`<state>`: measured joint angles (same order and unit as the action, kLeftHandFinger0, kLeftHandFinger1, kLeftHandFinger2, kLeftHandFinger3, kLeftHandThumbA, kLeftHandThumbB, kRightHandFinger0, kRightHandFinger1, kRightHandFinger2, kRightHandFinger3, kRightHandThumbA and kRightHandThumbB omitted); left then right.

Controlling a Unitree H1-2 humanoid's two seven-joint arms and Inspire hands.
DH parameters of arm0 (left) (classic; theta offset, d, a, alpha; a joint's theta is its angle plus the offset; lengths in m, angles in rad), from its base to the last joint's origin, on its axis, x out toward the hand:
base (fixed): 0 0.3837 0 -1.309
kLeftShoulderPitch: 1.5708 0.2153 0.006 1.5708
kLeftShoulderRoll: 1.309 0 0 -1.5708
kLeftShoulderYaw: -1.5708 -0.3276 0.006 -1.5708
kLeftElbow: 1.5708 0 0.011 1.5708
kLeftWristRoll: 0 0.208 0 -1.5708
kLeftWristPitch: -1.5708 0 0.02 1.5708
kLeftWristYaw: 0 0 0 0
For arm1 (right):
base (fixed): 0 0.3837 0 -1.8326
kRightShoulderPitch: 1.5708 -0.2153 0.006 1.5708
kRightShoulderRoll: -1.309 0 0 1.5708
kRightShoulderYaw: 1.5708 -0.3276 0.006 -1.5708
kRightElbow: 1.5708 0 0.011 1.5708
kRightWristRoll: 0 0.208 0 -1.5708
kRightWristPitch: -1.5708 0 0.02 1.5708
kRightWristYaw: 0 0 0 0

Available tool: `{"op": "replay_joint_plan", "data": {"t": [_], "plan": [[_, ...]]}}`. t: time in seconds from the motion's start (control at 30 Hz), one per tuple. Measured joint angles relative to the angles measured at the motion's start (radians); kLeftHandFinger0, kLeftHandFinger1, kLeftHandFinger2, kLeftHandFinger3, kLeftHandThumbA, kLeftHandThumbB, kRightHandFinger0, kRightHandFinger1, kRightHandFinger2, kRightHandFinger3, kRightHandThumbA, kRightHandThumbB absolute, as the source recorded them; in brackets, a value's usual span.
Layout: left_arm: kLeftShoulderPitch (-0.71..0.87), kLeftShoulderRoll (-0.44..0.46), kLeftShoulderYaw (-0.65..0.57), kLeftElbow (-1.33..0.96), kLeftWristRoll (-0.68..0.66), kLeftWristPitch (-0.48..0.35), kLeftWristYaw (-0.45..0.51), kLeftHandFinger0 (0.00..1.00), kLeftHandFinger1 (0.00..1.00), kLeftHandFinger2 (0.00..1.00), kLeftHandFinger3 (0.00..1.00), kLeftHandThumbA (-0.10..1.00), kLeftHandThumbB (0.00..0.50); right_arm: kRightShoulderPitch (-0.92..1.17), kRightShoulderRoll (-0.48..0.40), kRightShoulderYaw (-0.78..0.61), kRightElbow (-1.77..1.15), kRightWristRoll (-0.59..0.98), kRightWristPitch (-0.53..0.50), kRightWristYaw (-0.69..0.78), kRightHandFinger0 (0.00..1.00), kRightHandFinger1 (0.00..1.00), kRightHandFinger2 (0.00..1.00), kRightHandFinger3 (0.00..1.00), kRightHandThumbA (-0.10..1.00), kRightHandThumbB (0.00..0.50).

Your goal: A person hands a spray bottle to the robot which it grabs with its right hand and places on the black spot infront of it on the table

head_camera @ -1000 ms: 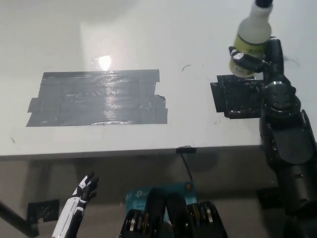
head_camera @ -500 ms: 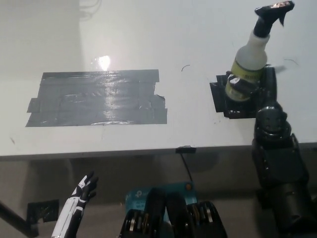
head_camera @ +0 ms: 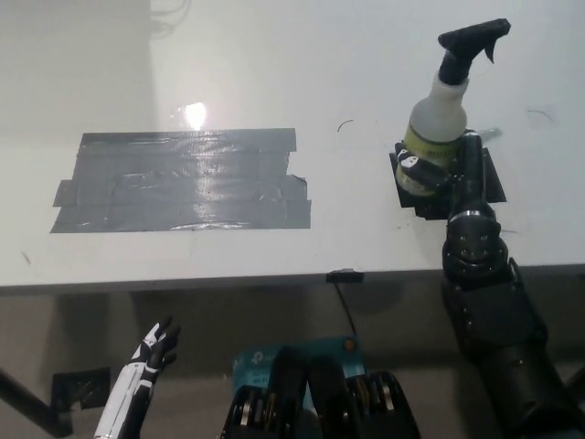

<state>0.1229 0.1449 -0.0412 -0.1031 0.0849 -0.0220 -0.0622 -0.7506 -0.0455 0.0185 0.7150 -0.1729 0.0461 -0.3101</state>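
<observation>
The right hand (head_camera: 437, 172) is closed around the lower body of the spray bottle (head_camera: 436, 123), fingers wrapped on the yellow-green label. The bottle is over the black spot (head_camera: 492, 178), a small patch of black tape on the white table (head_camera: 274, 73), right side, near the front edge. I cannot tell if the bottle base already touches the tape or is just above it, bc the hand covers the base.

Risks, as I judge them:
- If the hand lets go while the base is not flat on the tape, the bottle can tip. It is tall and narrow w/ a heavy-looking trigger head on top, so it should fall easily.
- The bottle sits toward the left part of the spot, not the center. A release here may leave it partly off the tape.
- When the fingers open and pull back, they can drag the label side and knock the bottle over.
- The spot is close to the table edge, so a fall toward the robot may go off the table.

Orientation: the long axis is about upright, leaning a little in the picture, top toward the far side and slightly right. The black trigger head (head_camera: 471, 38) is up, its nozzle pointing to picture right.

The left hand (head_camera: 157, 345) rests low under the table edge at lower left, fingers loosely spread, holding nothing. The big grey tape patch (head_camera: 178, 179) is well apart, not involved.
</observation>
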Motion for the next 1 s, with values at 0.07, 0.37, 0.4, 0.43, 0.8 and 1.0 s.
{"op": "replay_joint_plan", "data": {"t": [0.07,0.37,0.4,0.43,0.8,1.0], "plan": [[-0.001,0.000,0.001,0.000,-0.001,0.000,0.000,1.00,1.00,1.00,1.00,1.00,0.000,0.000,-0.043,0.086,-0.001,-0.036,-0.014,0.032,1.00,1.00,1.00,1.00,0.71,0.500],[-0.001,0.000,0.001,0.000,-0.008,-0.002,0.000,1.00,1.00,1.00,1.00,1.00,0.000,0.024,-0.115,0.173,-0.030,-0.073,-0.037,0.122,1.00,1.00,1.00,1.00,0.80,0.500],[-0.001,0.000,0.001,0.000,-0.008,-0.002,0.000,1.00,1.00,1.00,1.00,1.00,0.000,0.028,-0.118,0.173,-0.033,-0.073,-0.038,0.129,1.00,1.00,1.00,1.00,0.82,0.500],[-0.002,0.000,0.001,0.000,-0.008,-0.002,0.000,1.00,1.00,1.00,1.00,1.00,0.000,0.035,-0.123,0.172,-0.039,-0.072,-0.038,0.138,1.00,1.00,1.00,1.00,0.82,0.500],[-0.004,0.001,0.005,0.000,-0.014,-0.004,0.000,1.00,1.00,1.00,1.00,1.00,0.000,0.084,-0.191,0.047,-0.243,0.011,-0.039,0.230,1.00,1.00,1.00,1.00,0.77,0.500],[-0.004,0.002,0.006,0.000,-0.014,-0.004,0.000,1.00,1.00,1.00,1.00,0.99,0.007,0.121,-0.205,-0.012,-0.398,0.074,0.000,0.282,1.00,1.00,1.00,1.00,0.81,0.500]]}}
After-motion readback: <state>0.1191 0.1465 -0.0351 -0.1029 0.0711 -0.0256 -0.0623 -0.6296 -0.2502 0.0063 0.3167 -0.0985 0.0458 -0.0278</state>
